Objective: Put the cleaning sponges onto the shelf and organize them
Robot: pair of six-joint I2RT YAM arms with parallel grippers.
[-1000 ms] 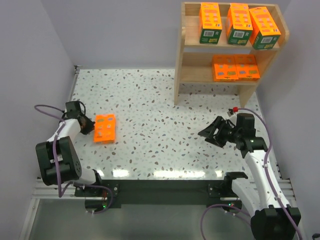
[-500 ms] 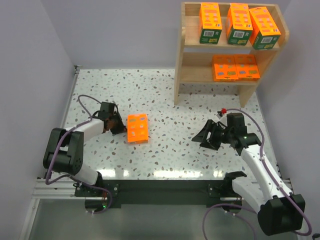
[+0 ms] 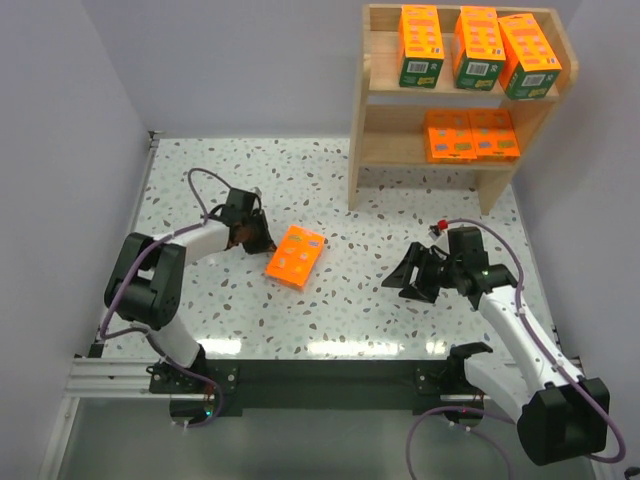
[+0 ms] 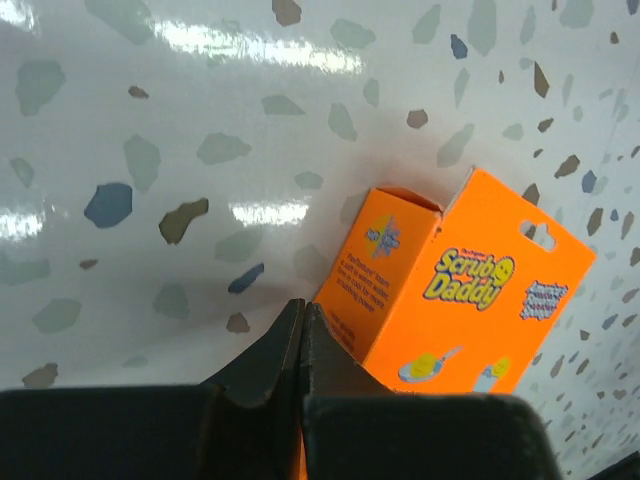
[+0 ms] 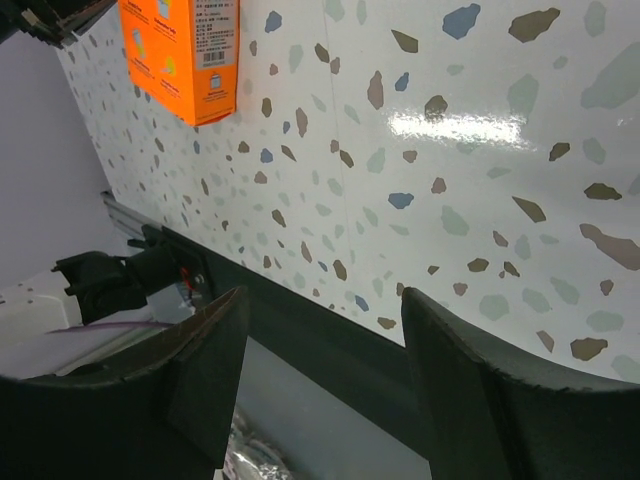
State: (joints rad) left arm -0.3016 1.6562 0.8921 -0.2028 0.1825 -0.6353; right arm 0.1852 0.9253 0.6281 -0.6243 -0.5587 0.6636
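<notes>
The left claw [image 3: 264,241] is shut, its two fingers pressed flat together with nothing between them. In the left wrist view the closed tips [image 4: 301,325] sit against the near side of the loose pack [image 4: 470,290], touching it but not holding it. That pack [image 3: 296,257] lies flat on the table [image 3: 350,215], left of centre and turned at a slant, its printed face up.

The right claw [image 3: 405,283] hangs low over the table's right half with its jaws spread wide and empty. From the right wrist camera its fingers [image 5: 210,370] frame the table's dark edge and the grey floor beyond, with a bit of speckled tabletop, and the loose pack [image 5: 182,55] shows well apart, at the top left of that view.

The shelf [image 3: 362,150] stands at the far right of the table, well apart from both claws. On its top tier three green-banded packs [image 3: 421,45] [image 3: 479,48] [image 3: 529,55] stand side by side. On the lower tier two plain packs [image 3: 450,135] [image 3: 494,135] sit next to each other, touching.
</notes>
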